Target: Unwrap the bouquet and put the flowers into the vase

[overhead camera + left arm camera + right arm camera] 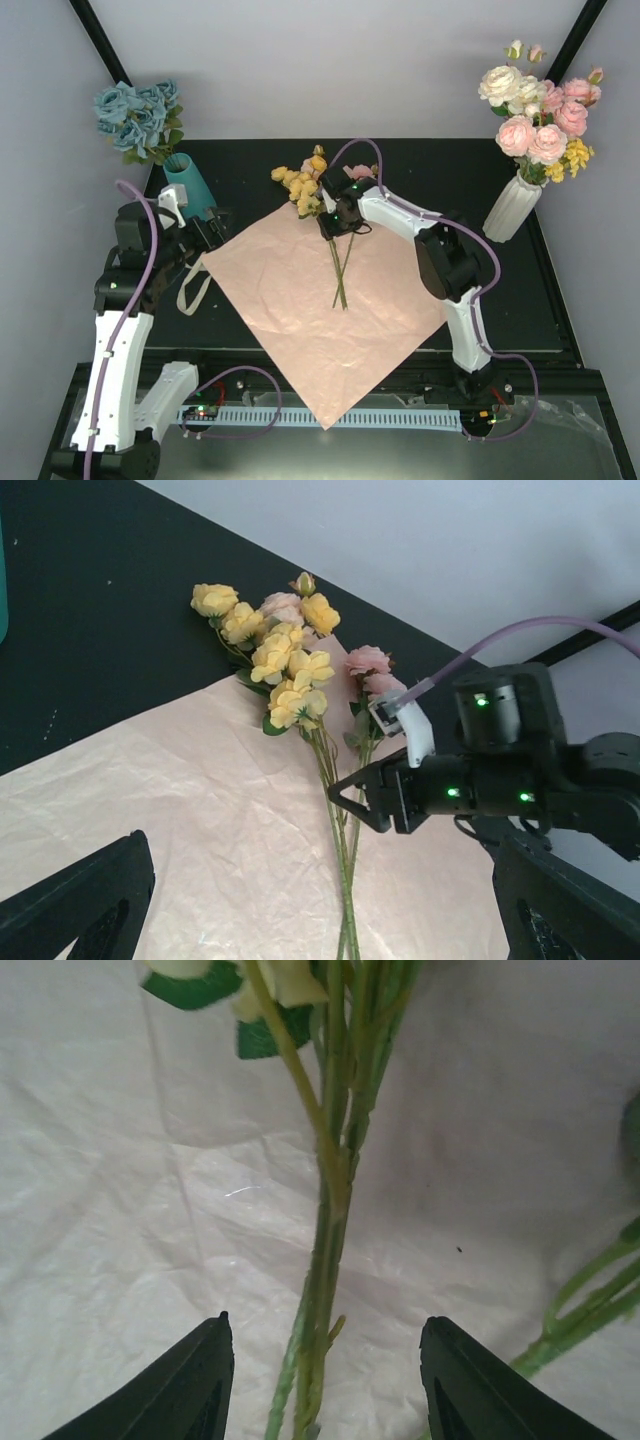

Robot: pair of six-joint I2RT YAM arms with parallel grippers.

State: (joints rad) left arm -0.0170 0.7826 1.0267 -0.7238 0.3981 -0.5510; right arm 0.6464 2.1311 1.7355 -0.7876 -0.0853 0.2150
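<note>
Where the pink paper (300, 310) lies spread flat on the dark surface (520, 290), we see the flowers (305, 185) lying across its far corner. The yellow roses and a couple of pink ones rest just past the paper's edge, and their green stems (340, 265) run back over the sheet. The right gripper (335, 222) sits low over those stems with its fingers (190, 1380) parted. The stems pass between them (we see clear gaps on both sides in the wrist view), so it grips nothing. The left gripper (322, 840) is spread wide and empty, just beside the vase (188, 180) at the surface's far left corner. A blue flower cluster (135, 112) stands in that vase. A beige ribbon (190, 288) lies loose by the paper's left corner, near the left arm. A white ribbed vase (512, 208) of pink and cream roses stands at the far right
</note>
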